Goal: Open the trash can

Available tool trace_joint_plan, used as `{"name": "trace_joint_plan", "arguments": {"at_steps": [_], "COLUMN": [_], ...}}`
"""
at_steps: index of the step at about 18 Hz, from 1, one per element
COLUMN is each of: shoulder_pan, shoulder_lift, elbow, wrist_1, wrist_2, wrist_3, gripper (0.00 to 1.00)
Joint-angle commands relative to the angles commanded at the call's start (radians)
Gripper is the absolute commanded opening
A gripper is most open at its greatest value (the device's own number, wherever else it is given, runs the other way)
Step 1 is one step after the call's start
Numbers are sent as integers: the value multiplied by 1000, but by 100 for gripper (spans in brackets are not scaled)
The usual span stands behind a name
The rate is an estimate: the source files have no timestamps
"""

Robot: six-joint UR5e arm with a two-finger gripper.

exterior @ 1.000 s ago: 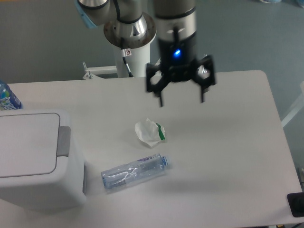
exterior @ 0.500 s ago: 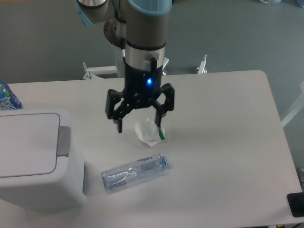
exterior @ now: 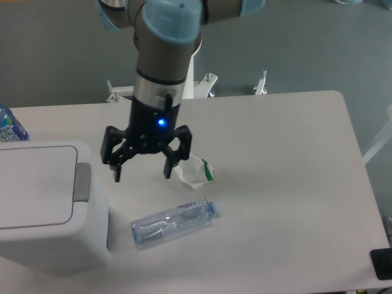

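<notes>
Arm: UR5e arm (exterior: pixel 160 55) is reaching down from the top of the view over the white table (exterior: pixel 288 184), grey wrist w/ pale-blue joint cap, blue light glowing on the wrist body.
Gripper: two-finger black gripper (exterior: pixel 142 173) is hanging above the tabletop w/ fingers spread wide and nothing between them; tips are pointing down, not touching anything visible.
Trash can: large boxy white trash can (exterior: pixel 43 208) is sitting at the table's left edge, partly cut off by the frame; flat white lid is lying closed and level.
Push tab: grey rectangular push tab (exterior: pixel 82 182) is running along the lid's right side, facing the gripper; gripper's left-in-view fingertip is hovering near it, just to its right, apart from it.
Bottle: crushed clear plastic bottle (exterior: pixel 174 220) w/ blue label is lying on its side near the table's front, just right of the can's base, cap end pointing right.
Wrapper: crumpled white wrapper (exterior: pixel 195 171) w/ green edge is lying on the table well below the gripper's right-in-view finger; they're not touching, the finger is only overlapping its left edge in view.
Second bottle: blue-labelled bottle (exterior: pixel 8 124) is showing at the far left edge behind the can, mostly cropped.
Bkgd: grey floor and metal stand parts (exterior: pixel 263 82) behind the table's far edge.
</notes>
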Motion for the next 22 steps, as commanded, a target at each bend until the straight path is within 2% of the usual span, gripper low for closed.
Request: {"name": "trace_joint_plan", "arguments": {"at_steps": [22], "shoulder_pan": [-34], "shoulder_lift": [-14], "elbow": [-15], "wrist_1": [17], "wrist_2": [5], "wrist_3": [1], "gripper": [100]}}
